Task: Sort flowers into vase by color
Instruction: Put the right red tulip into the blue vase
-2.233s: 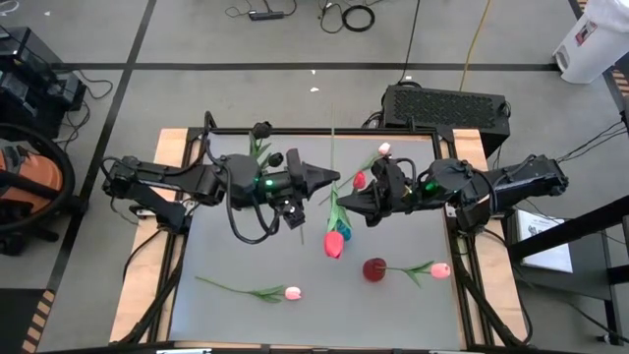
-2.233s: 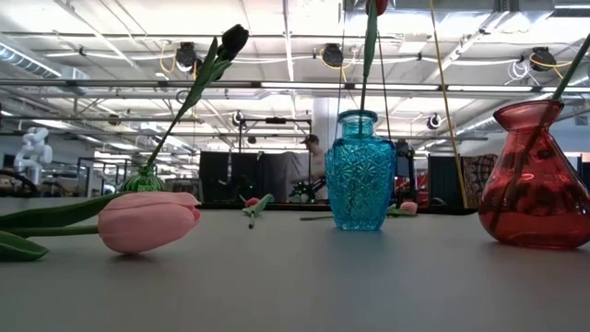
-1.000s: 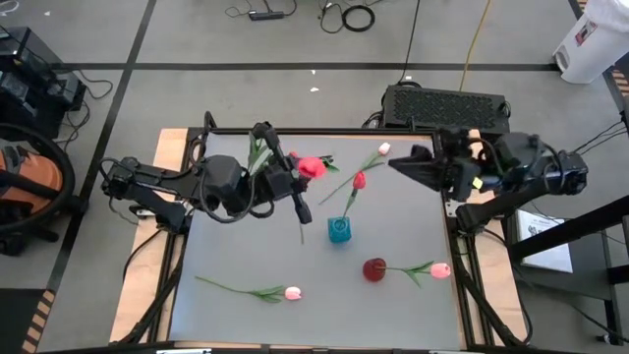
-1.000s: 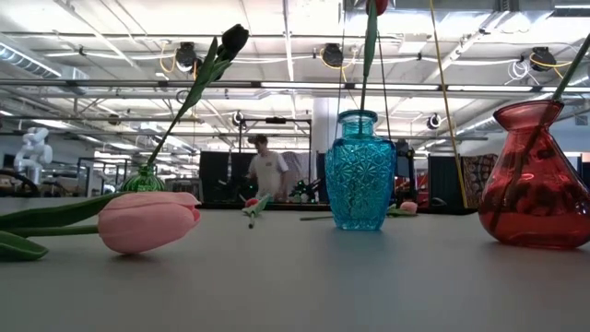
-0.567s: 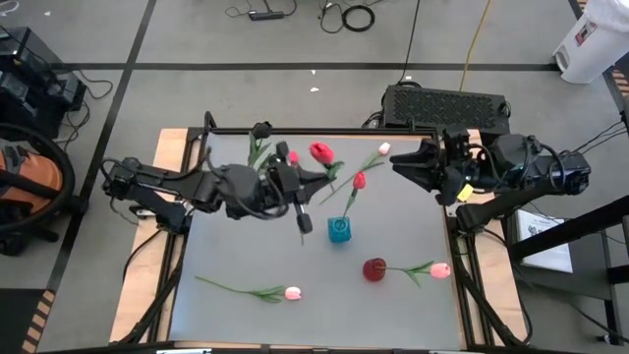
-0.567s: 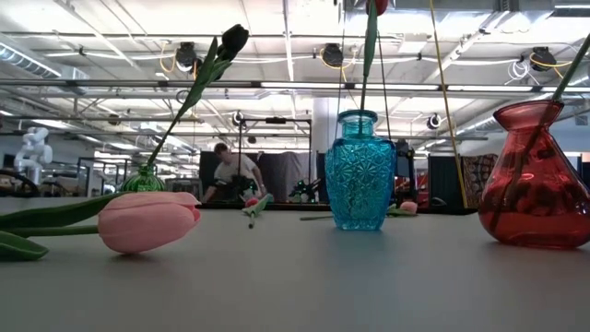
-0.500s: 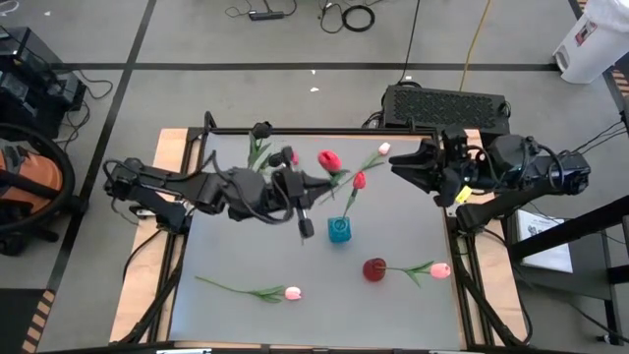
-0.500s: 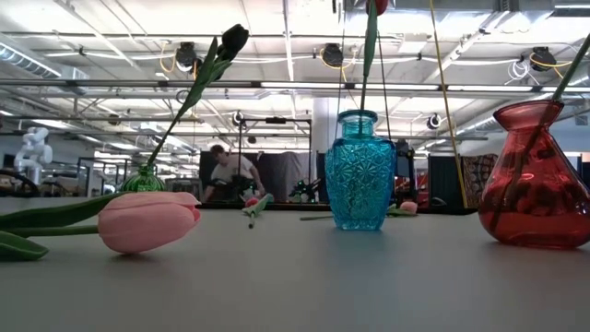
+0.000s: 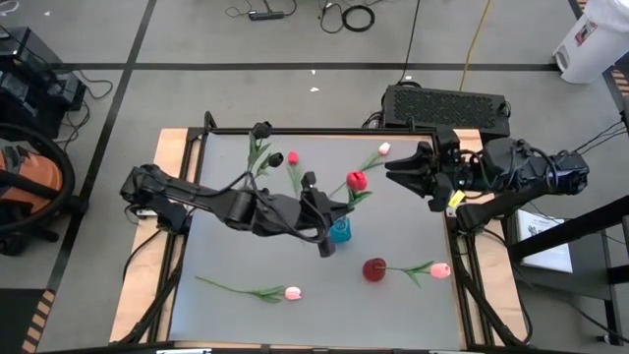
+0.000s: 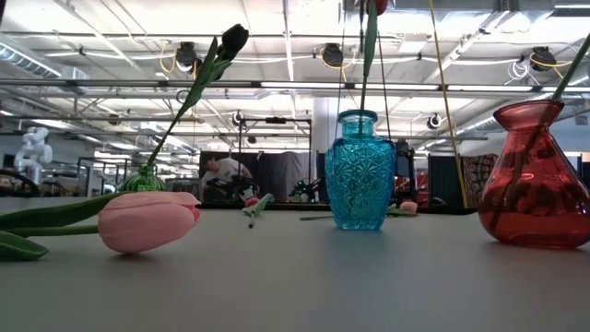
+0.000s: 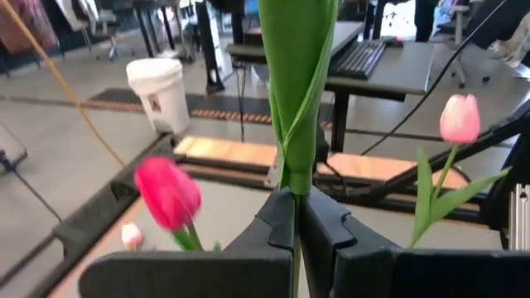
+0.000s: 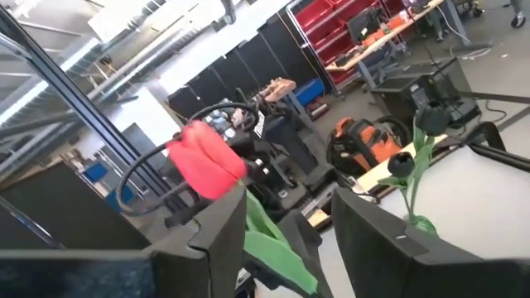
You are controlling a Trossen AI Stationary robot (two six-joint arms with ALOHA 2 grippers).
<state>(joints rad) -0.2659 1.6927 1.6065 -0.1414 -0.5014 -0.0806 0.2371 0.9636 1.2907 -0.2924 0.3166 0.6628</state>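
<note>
In the low view we lose the top of the red tulip [image 10: 372, 5] standing in the blue vase [image 10: 359, 171] past the upper edge, and the stem in the red vase [image 10: 537, 175] runs out at the corner, its bud unseen. From above, the left gripper [image 9: 332, 228] covers part of that blue vase. In the left wrist view the clamped green stem [image 11: 295, 91] runs off the top.

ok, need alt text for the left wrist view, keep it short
The left gripper has its dark fingers shut on a green tulip stem that rises straight up out of the picture. A red tulip head stands beside the fingers and a pink tulip on a leafy stem farther off; a white bucket sits on the floor beyond the table.
</note>
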